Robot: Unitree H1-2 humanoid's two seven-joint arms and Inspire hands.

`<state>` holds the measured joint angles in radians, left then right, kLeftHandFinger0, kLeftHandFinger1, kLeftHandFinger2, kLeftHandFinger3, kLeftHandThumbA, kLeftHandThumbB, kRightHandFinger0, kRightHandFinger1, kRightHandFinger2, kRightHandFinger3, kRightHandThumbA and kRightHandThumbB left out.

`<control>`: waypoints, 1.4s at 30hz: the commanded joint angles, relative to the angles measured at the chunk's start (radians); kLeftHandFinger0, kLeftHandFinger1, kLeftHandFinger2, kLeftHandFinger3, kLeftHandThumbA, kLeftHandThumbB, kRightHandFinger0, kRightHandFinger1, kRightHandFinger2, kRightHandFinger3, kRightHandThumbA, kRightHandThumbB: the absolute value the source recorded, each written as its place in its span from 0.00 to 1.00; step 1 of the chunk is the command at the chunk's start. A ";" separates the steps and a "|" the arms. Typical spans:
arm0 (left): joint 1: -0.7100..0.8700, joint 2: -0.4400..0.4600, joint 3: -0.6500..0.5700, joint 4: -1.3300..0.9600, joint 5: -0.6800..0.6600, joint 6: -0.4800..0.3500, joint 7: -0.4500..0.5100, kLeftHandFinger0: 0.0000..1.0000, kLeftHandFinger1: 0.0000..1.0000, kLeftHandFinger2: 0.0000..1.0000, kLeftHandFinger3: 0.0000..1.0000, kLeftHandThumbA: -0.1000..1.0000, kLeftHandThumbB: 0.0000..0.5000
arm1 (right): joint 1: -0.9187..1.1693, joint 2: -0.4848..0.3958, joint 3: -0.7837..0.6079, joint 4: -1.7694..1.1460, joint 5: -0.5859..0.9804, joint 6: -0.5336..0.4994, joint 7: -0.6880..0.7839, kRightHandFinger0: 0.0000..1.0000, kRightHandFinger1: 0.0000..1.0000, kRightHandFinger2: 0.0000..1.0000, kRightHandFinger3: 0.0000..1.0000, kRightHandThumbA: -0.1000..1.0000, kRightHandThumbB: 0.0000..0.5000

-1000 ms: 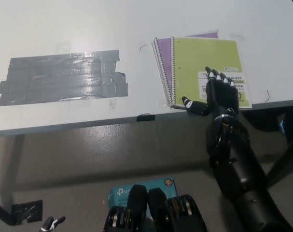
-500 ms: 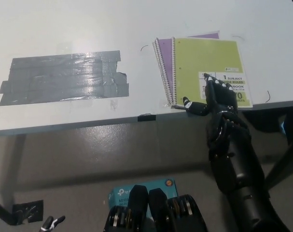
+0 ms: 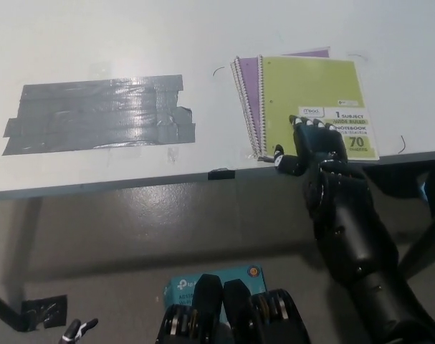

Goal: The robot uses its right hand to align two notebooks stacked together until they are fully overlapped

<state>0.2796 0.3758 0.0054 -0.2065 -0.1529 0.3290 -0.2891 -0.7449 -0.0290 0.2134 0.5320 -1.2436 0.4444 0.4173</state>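
A green spiral notebook (image 3: pixel 310 93) lies on top of a purple one (image 3: pixel 249 86) at the white table's front right. The purple one sticks out to the left and along the top edge. My black right hand (image 3: pixel 314 143) rests over the green notebook's front edge, fingers spread on the cover near its label, thumb at the front left corner by the spiral. It holds nothing. My left hand (image 3: pixel 77 330) shows only as fingertips at the bottom left edge of the picture.
A patch of grey tape strips (image 3: pixel 99 113) covers the table's left middle. The table's front edge (image 3: pixel 131 183) runs across the picture, with a small black clip (image 3: pixel 218 173) on it. A teal box (image 3: pixel 203 279) lies on the floor below.
My right hand has moved slightly lower and nearer the table's front edge, its fingers still at the notebook's label. The whole picture has shifted slightly right and down, a camera move.
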 commanded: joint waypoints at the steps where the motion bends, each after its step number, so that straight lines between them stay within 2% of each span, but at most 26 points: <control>1: 0.007 0.029 -0.008 -0.024 0.026 -0.055 -0.018 0.38 0.51 0.53 1.00 1.00 1.00 | 0.071 -0.076 0.054 0.013 -0.008 0.026 0.151 1.00 1.00 1.00 1.00 1.00 0.90; 4: 0.009 0.028 -0.004 -0.030 0.016 -0.037 -0.021 0.42 0.54 0.54 1.00 1.00 1.00 | 0.060 -0.100 0.092 0.008 0.024 0.026 0.131 1.00 1.00 1.00 1.00 1.00 0.90; 10: 0.010 0.031 -0.006 -0.034 0.020 -0.027 -0.020 0.44 0.53 0.54 1.00 1.00 1.00 | 0.034 -0.142 0.163 0.021 0.074 0.019 0.112 1.00 1.00 1.00 1.00 1.00 0.92; 13: 0.009 0.033 -0.003 -0.029 0.015 -0.033 -0.023 0.47 0.55 0.55 1.00 1.00 1.00 | 0.030 -0.144 0.175 0.037 0.105 0.013 0.093 1.00 1.00 1.00 1.00 1.00 0.93; 14: 0.009 0.034 -0.004 -0.030 0.018 -0.036 -0.023 0.47 0.56 0.55 1.00 1.00 1.00 | 0.034 -0.146 0.181 0.035 0.109 0.008 0.090 1.00 1.00 1.00 1.00 1.00 0.97; 19: 0.002 0.038 -0.010 -0.034 0.023 -0.035 -0.026 0.45 0.56 0.58 1.00 1.00 1.00 | 0.049 -0.158 0.207 0.019 0.135 -0.012 0.081 1.00 1.00 1.00 1.00 1.00 0.97; 22: 0.000 0.034 -0.006 -0.028 0.017 -0.035 -0.026 0.43 0.55 0.55 1.00 1.00 1.00 | 0.049 -0.157 0.222 0.016 0.146 -0.014 0.070 1.00 1.00 1.00 1.00 1.00 0.95; 25: -0.001 0.034 -0.005 -0.029 0.017 -0.038 -0.026 0.45 0.55 0.54 1.00 1.00 1.00 | 0.042 -0.156 0.237 0.020 0.158 -0.026 0.054 1.00 1.00 1.00 1.00 1.00 0.98; 29: -0.005 0.034 -0.008 -0.028 0.018 -0.036 -0.028 0.45 0.55 0.53 1.00 1.00 1.00 | 0.030 -0.157 0.259 0.020 0.164 -0.049 0.042 1.00 1.00 1.00 1.00 1.00 0.93; 31: -0.006 0.034 -0.008 -0.029 0.021 -0.036 -0.027 0.42 0.52 0.51 1.00 1.00 1.00 | 0.021 -0.153 0.268 0.022 0.169 -0.055 0.036 1.00 1.00 1.00 1.00 1.00 0.89; 34: -0.006 0.032 -0.005 -0.027 0.020 -0.039 -0.028 0.37 0.50 0.52 1.00 1.00 1.00 | -0.002 -0.144 0.290 0.036 0.170 -0.060 0.033 1.00 1.00 1.00 1.00 1.00 0.91; 37: -0.008 0.032 -0.004 -0.027 0.018 -0.030 -0.029 0.40 0.52 0.52 1.00 1.00 1.00 | -0.022 -0.136 0.308 0.047 0.178 -0.069 0.028 1.00 1.00 1.00 1.00 1.00 0.96; 39: -0.007 0.032 -0.004 -0.028 0.023 -0.031 -0.027 0.40 0.51 0.51 1.00 1.00 1.00 | -0.027 -0.132 0.314 0.048 0.181 -0.063 0.024 1.00 1.00 1.00 1.00 1.00 0.97; 41: -0.005 0.032 -0.003 -0.029 0.020 -0.034 -0.029 0.45 0.54 0.54 1.00 1.00 1.00 | -0.039 -0.119 0.319 0.058 0.185 -0.060 0.010 1.00 1.00 1.00 1.00 1.00 0.94; 42: -0.006 0.029 -0.007 -0.027 0.023 -0.033 -0.028 0.41 0.52 0.54 1.00 1.00 1.00 | -0.042 -0.120 0.326 0.059 0.181 -0.060 0.015 1.00 1.00 1.00 1.00 1.00 0.95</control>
<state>0.2692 0.3859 0.0014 -0.2078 -0.1323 0.3180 -0.3005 -0.7812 -0.1730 0.5069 0.5467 -1.1104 0.4119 0.3922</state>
